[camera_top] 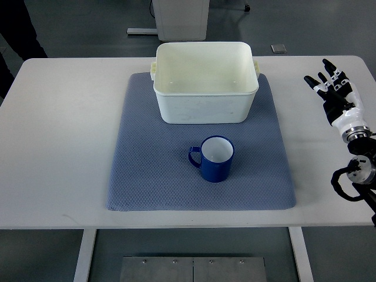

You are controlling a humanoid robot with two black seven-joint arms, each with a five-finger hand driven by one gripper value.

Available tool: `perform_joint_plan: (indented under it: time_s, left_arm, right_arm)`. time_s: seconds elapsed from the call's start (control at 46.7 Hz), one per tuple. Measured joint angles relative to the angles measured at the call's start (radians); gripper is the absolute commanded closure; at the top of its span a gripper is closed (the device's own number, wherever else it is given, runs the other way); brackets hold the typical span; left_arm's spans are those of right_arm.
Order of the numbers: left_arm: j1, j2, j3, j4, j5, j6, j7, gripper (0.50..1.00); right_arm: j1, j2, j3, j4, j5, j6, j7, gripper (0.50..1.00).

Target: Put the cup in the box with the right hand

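Observation:
A blue enamel cup (215, 158) with a white inside stands upright on the blue-grey mat (147, 176), its handle pointing left. Behind it a white plastic box (205, 82) sits on the mat's far half, with nothing inside. My right hand (331, 85) hovers over the table at the far right, well away from the cup, its black-and-white fingers spread and holding nothing. Its arm comes in from the right edge. The left arm does not show.
The white table (59, 147) holds the mat at its middle. Beyond the far edge stand a white cabinet base (181, 17) and a small grey floor plate (278, 49). A dark shape, maybe a person's leg (17, 29), shows at the top left.

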Motion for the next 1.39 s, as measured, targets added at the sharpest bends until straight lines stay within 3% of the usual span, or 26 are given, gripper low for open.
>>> perform_joint_plan:
  time_s: [0.386,0.9,1.393]
  left_arm:
    - [-0.002,0.000,0.000,0.000,0.000,0.001,0.000,0.500]
    - [-0.001,0.000,0.000,0.000,0.000,0.001,0.000,0.500]
    - [-0.001,0.000,0.000,0.000,0.000,0.001,0.000,0.500]
  right_arm:
    - [-0.001,-0.075,-0.070,0.115,-0.006,0.017,0.029,0.500]
    - [-0.027,-0.313,-0.225,0.335,-0.072,0.018,0.131,0.500]
    - [-0.028,-0.489,-0.438,0.435,-0.190,0.018,0.193,0.500]
